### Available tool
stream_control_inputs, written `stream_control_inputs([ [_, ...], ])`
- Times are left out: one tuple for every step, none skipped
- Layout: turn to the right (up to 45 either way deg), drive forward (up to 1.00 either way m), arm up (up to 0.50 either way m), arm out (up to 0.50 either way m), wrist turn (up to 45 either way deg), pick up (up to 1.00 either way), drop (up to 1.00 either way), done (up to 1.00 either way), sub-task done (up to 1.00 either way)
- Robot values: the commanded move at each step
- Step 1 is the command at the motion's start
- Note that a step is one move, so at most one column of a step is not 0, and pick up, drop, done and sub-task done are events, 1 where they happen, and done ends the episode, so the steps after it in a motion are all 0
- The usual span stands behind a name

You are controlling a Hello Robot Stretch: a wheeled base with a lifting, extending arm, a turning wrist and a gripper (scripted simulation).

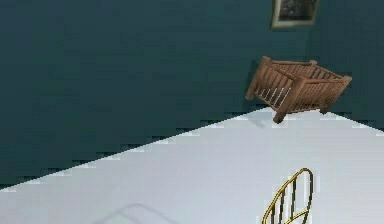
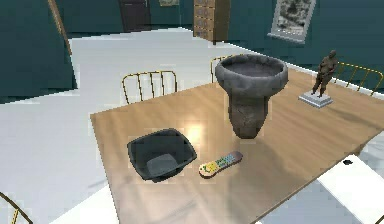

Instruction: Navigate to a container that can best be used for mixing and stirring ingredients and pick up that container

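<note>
One bowl (image 2: 160, 157), perhaps one remote (image 2: 220, 164)

You see a dark, squarish bowl (image 2: 160, 157), upright and empty, on the wooden table (image 2: 300, 140) near its edge.

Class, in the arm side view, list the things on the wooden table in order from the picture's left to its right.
bowl → remote → vase → statuette
</note>
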Motion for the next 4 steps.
stream_control_inputs([
  [0.0, 0.00, 0.50, 0.00, 0.0, 0.00, 0.00, 0.00, 0.00],
  [0.0, 0.00, 0.38, 0.00, 0.0, 0.00, 0.00, 0.00, 0.00],
  [0.0, 0.00, 0.00, 0.20, 0.0, 0.00, 0.00, 0.00, 0.00],
  [0.0, 0.00, 0.00, 0.00, 45.0, 0.00, 0.00, 0.00, 0.00],
])
